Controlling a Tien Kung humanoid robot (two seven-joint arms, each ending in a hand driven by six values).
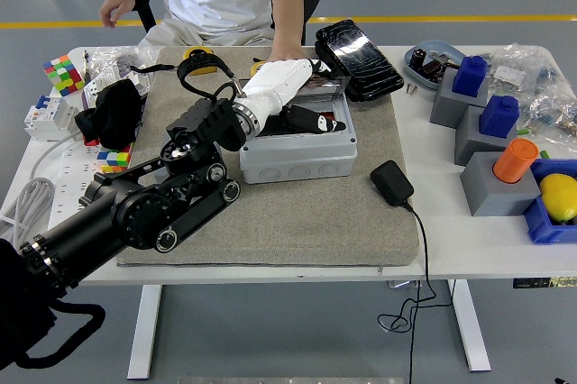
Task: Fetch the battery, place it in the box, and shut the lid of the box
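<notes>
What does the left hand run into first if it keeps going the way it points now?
The left hand points right and slightly down, fingers lying over the box's lid. Going straight on, it would probably press the lid against the grey box first. Past that lies the black case, though depth is unclear.

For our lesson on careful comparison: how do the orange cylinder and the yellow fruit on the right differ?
The orange cylinder is orange and stands upright on a grey block. The yellow fruit is yellow, rounded, and rests in a blue bin. Both sit at the table's right edge.
</notes>
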